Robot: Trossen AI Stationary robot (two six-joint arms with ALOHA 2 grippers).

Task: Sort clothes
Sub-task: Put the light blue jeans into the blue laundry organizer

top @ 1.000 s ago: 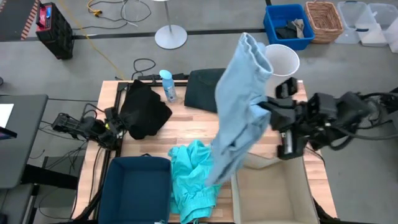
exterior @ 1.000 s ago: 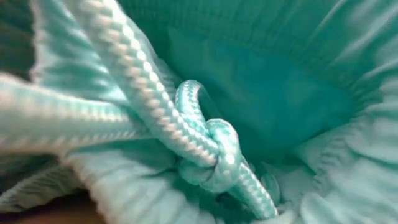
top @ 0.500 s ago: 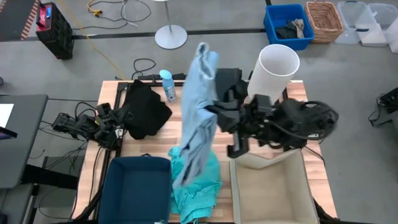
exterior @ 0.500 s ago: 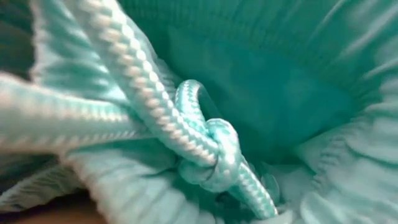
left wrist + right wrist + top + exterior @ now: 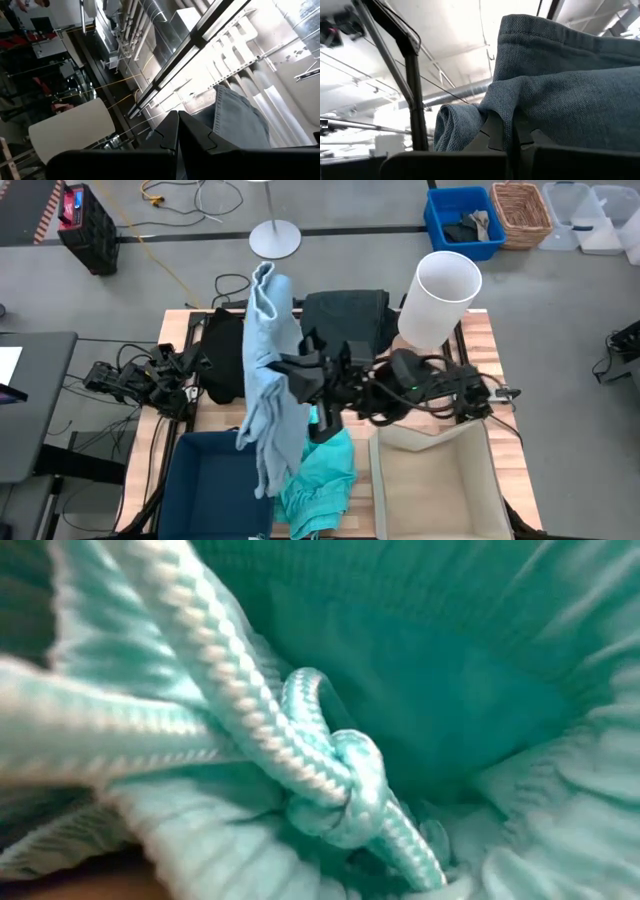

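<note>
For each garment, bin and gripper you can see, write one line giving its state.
pale blue garment: lifted, hanging above the navy bin
right gripper: shut on pale blue garment
left gripper: shut, empty, at the table's left edge
turquoise garment: crumpled between the bins
black garment: heaped on the table
dark denim garment: lying on the table
navy bin: open
beige bin: open, nothing visible inside

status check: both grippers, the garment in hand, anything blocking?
Right gripper shut on pale blue garment, hanging above dark blue bin. Left gripper shut, empty, parked at left table edge. Turquoise garment lies beside the bin; nothing blocking.
</note>
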